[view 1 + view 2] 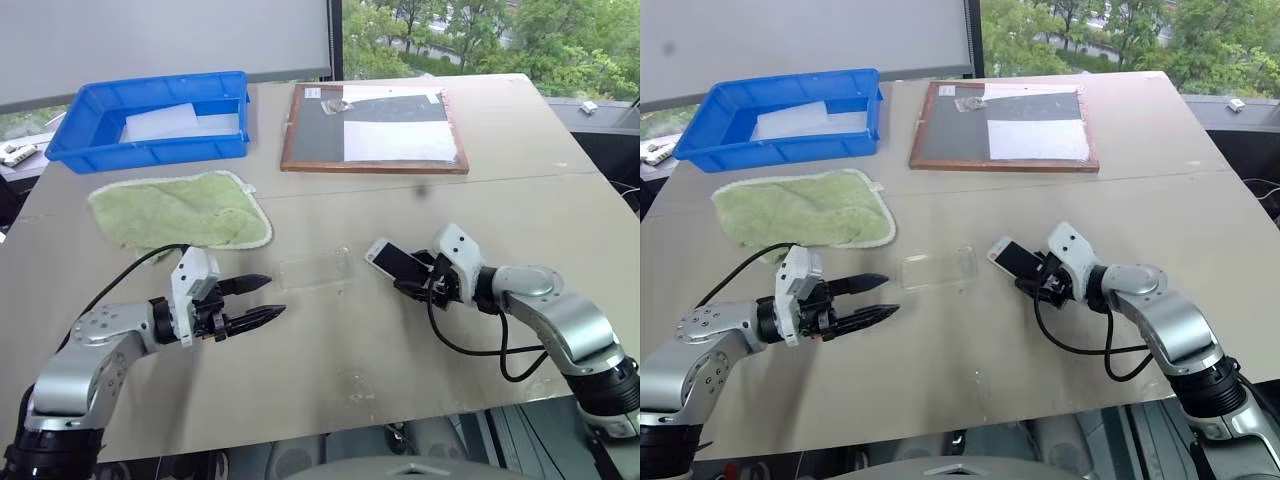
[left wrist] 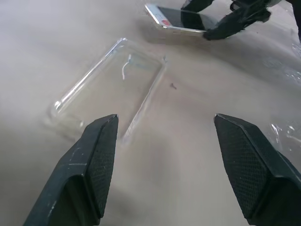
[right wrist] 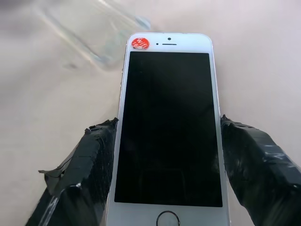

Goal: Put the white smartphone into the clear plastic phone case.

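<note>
Nearest the robot, the left gripper [image 1: 258,302] is held low over the grey table [image 1: 330,350], its two black fingers [image 2: 96,160] spread apart with nothing between them. It is pointed toward the clear plastic phone case [image 1: 314,269], which lies flat on the table just ahead of the fingertips and apart from them.

To the right of the case, the white smartphone [image 1: 394,260] is clamped by its long edges between the fingers [image 3: 87,162] of the right gripper [image 1: 415,272]. The phone is held screen-up and tilted, its top end raised clear of the table and directed toward the case; a small red round sticker [image 3: 140,43] is seen at its top corner. Phone and case are near each other but not touching.

Farther back on the left, a green cloth [image 1: 183,208] is spread on the table. Beyond it a blue bin [image 1: 75,125] is placed, with a frosted white sheet [image 1: 180,122] lying inside. At the far middle of the table, a wooden-framed board [image 1: 375,127] is laid flat, with white paper [image 1: 398,140] on part of its dark surface.
</note>
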{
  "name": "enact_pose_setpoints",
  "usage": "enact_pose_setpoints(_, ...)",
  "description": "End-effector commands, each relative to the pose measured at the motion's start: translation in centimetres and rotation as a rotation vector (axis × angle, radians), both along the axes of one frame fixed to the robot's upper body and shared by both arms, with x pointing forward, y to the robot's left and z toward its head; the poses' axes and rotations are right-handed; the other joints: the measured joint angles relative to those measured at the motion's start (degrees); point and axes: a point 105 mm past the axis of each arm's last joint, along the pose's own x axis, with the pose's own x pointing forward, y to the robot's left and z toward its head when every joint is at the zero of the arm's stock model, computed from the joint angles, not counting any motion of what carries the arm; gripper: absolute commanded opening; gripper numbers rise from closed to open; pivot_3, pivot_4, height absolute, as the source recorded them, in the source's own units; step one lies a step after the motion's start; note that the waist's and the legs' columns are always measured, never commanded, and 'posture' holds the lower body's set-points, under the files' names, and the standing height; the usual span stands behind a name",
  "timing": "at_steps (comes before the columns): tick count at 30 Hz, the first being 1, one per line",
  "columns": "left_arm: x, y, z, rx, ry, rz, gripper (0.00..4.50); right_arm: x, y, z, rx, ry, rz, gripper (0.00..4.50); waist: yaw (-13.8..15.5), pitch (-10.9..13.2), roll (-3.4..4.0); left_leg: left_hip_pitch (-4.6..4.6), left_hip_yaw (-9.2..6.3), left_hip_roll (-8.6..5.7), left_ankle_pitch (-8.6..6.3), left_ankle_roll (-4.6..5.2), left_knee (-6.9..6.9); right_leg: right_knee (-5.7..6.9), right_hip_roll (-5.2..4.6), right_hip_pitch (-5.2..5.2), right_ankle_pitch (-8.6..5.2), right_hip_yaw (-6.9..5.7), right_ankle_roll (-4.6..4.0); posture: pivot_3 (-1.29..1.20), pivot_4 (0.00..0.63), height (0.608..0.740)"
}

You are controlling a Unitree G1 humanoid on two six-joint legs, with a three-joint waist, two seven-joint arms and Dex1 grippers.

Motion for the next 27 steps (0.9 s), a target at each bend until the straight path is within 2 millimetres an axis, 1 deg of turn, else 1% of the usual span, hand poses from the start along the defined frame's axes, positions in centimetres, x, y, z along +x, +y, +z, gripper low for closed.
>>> enact_pose_setpoints(1,0.3,0.0,0.9,-0.018,-0.067,0.041,3.37,0.3,1.6,3.5,0.055,-0.104,0.103,2.96,-0.06,0.07,0.07,0.01,0.0,0.01,0.0,0.0,0.0,0.01,0.02,0.0,0.01,0.02,0.01,0.0,0.15,0.74)
enact_pose_setpoints(3,0.5,-0.1,1.0,-0.034,-0.084,0.076,3.37,0.6,2.7,4.5,0.06,-0.14,0.15,2.96,-0.08,0.08,0.07,0.01,0.02,0.01,0.0,0.0,0.04,0.03,0.02,-0.01,0.02,0.05,0.02,0.0,0.15,0.74)
enact_pose_setpoints(7,0.9,0.1,0.9,-0.054,-0.083,0.141,3.37,1.0,4.9,5.9,0.059,-0.199,0.238,2.96,0.13,0.08,0.06,0.02,0.0,0.0,0.0,0.0,0.08,0.05,0.02,0.02,0.03,0.03,0.04,0.0,0.15,0.74)
enact_pose_setpoints(10,1.4,0.4,0.7,-0.067,-0.074,0.199,3.37,1.2,6.2,5.9,0.016,-0.24,0.298,2.96,0.25,0.08,0.05,0.03,0.0,0.0,0.0,0.0,0.08,0.08,0.03,0.02,0.16,0.05,-0.16,0.0,0.15,0.74)
enact_pose_setpoints(16,2.9,0.6,0.8,-0.115,-0.081,0.317,3.37,1.5,8.0,6.3,0.013,-0.278,0.348,2.96,0.51,0.08,0.05,0.0,0.0,-0.05,0.0,-0.01,0.1,0.1,-0.01,0.02,0.2,0.05,-0.19,0.0,0.15,0.74)
enact_pose_setpoints(21,4.0,0.1,1.0,-0.151,-0.1,0.383,3.37,2.1,8.5,6.7,0.034,-0.301,0.31,2.96,0.47,0.07,0.04,0.03,-0.02,-0.04,0.01,-0.01,0.17,0.18,0.0,0.04,0.21,0.04,-0.19,0.0,0.15,0.74)
enact_pose_setpoints(24,5.4,0.4,1.7,-0.185,-0.126,0.467,3.37,3.3,8.7,7.5,0.086,-0.307,0.225,2.96,0.5,0.07,0.04,0.03,-0.06,-0.05,0.01,-0.02,0.21,0.29,0.01,0.04,0.22,0.02,-0.2,0.0,0.15,0.74)
enact_pose_setpoints(27,6.1,0.9,2.4,-0.195,-0.143,0.511,3.37,4.2,8.7,8.1,0.116,-0.313,0.163,2.96,0.38,0.07,0.03,0.04,-0.06,-0.06,0.01,-0.02,0.3,0.41,0.01,0.04,0.22,0.03,-0.2,0.0,0.15,0.74)
